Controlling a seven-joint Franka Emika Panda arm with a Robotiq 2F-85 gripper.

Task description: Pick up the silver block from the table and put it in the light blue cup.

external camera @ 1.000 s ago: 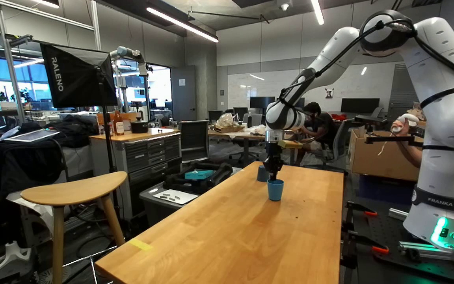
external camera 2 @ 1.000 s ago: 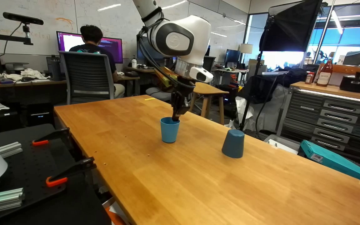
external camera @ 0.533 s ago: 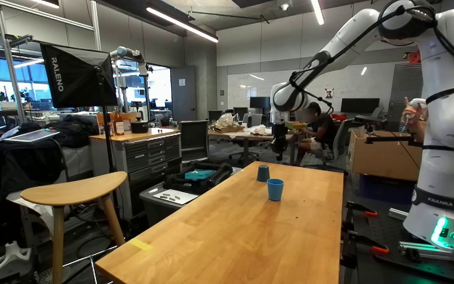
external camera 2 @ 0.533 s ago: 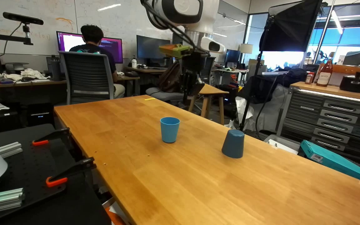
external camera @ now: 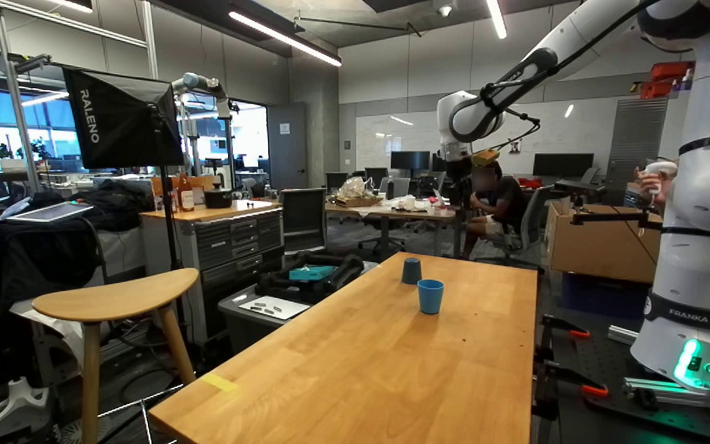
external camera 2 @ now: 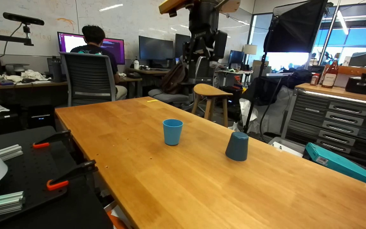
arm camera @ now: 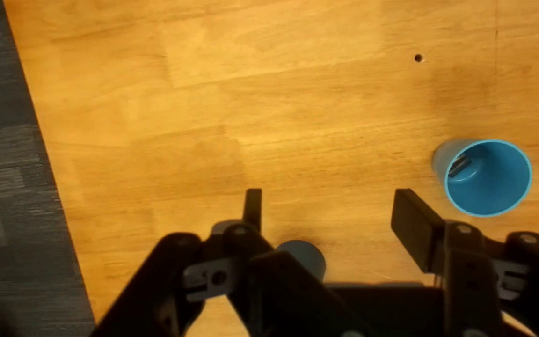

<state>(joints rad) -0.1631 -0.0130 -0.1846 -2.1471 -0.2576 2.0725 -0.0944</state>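
My hand (arm camera: 329, 217) is empty, spread wide; the block (arm camera: 459, 165) lies in the upright cup (arm camera: 496, 182). I'd call it done, but swinging low I could clip the cup and spill the block onto the desk (arm camera: 194, 121).

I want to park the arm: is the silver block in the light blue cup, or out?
In. The wrist view looks into the light blue cup and shows the silver block inside, beside the wall.
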